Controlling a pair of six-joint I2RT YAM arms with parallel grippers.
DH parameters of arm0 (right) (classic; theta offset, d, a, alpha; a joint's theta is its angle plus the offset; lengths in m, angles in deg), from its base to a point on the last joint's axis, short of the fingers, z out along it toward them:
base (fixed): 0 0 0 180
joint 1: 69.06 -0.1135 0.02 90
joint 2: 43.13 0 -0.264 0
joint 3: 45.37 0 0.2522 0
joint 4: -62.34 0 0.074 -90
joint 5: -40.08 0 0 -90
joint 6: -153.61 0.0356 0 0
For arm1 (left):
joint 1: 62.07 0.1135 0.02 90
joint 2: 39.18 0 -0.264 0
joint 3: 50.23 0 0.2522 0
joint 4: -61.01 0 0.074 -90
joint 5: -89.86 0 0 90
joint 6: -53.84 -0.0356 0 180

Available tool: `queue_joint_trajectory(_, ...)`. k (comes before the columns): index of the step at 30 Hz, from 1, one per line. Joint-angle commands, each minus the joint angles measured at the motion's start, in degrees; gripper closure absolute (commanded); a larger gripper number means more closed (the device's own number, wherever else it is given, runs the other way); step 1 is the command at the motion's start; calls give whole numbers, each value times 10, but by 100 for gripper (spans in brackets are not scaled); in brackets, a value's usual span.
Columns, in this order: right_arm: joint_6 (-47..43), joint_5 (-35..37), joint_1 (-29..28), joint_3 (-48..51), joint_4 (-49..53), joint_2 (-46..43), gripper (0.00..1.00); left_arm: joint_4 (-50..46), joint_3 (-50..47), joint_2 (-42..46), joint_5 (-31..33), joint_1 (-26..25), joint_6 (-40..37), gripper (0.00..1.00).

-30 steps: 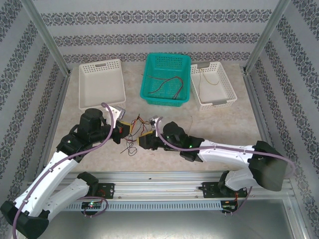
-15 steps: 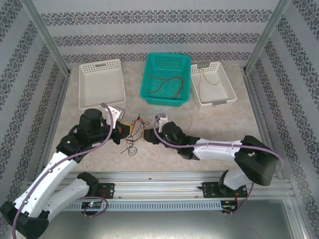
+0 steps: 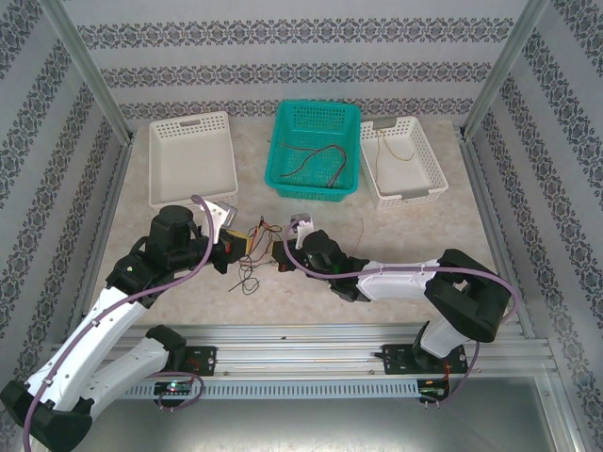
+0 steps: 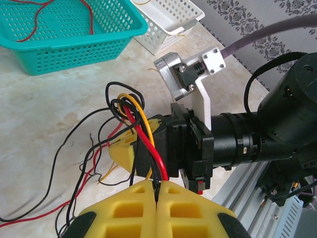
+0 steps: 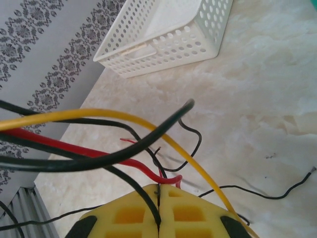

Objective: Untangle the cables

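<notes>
Cables (image 3: 251,268) from overhead: bunched on the bench (image 3: 377,235) between both arms, left end effector (image 3: 243,247) and right end effector (image 3: 280,256) close together. Left wrist view: its yellow pads are pressed together, pinching red and black strands. Right wrist view: pads closed too, nipping a black strand, with red at the seam. Pull apart too hard, I'd say, and the loops cinch into a knot, or a strand slips free. No readable writing anywhere.

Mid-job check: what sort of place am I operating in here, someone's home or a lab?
Probably a lab robot cell, not a home: aluminium posts frame wallpapered panels, a metal mounting rail runs along the near edge, and a teal basket sits on the marble-look table.
</notes>
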Motion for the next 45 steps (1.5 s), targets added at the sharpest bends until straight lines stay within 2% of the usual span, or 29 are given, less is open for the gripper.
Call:
queue_joint_trajectory(1,8,17,15,28,-24,-26,100,25,-5,8,-3,-4,-12,100)
queue_joint_trajectory(8,16,34,57,108,-7,-109,100,21,-3,9,4,-4,-11,100)
queue_joint_trajectory(11,12,14,71,119,34,-157,100,20,-2,6,4,-4,-11,100)
queue_joint_trajectory(12,6,0,72,115,52,-171,96,20,-2,5,4,-4,-11,100)
queue_joint_trajectory(14,-8,-58,71,96,85,-196,75,20,-1,1,1,-5,-12,100)
queue_joint_trajectory(16,-18,-99,66,81,106,-219,66,20,0,1,0,-4,-12,100)
queue_joint_trajectory(21,-9,-114,53,83,98,-279,61,20,-2,2,-3,-4,-11,100)
queue_joint_trajectory(26,-14,-161,11,33,98,-271,49,20,-1,-4,-7,-4,-10,100)
queue_joint_trajectory(30,-19,-170,-35,-20,94,-236,48,18,-1,-6,-10,-4,-11,100)
queue_joint_trajectory(34,-42,-67,-60,-45,171,-246,50,17,-1,-4,-8,-4,-11,100)
queue_joint_trajectory(36,-50,-52,-61,-50,197,-256,50,17,-2,-2,-7,-4,-11,100)
queue_joint_trajectory(41,-36,-103,-68,-42,124,-218,54,23,0,-3,-16,-4,-7,100)
queue_joint_trajectory(45,-8,-125,-71,-31,28,-171,59,32,-5,7,-37,-4,3,100)
